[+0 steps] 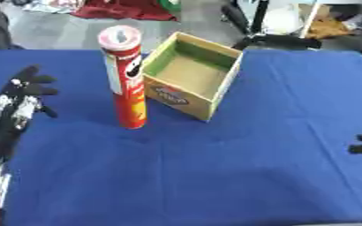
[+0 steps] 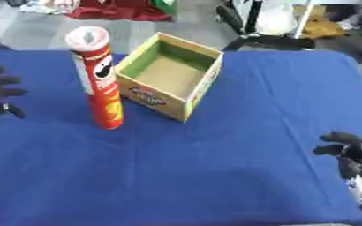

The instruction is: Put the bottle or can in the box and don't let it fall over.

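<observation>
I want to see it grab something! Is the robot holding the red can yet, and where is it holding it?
Not yet. Nothing is held. The red can stands alone on the blue table, beside the box. The left robot hand and the right robot hand are both open and apart from it.

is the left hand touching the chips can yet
Apart. In the left eye view, blue tablecloth shows between the open left hand and the upright chips can.

Blue cloth [image 1: 238,176] covers table, faint creases across near half. Beyond far edge: grey floor [image 1: 68,28]. Red fabric heap [image 1: 126,9] lies on floor at top left. Black chair base [image 2: 265,40] stands just behind far table edge, right of centre. White post [image 2: 307,17] rises beside it, tan bundle [image 1: 327,27] near top right corner.
</observation>
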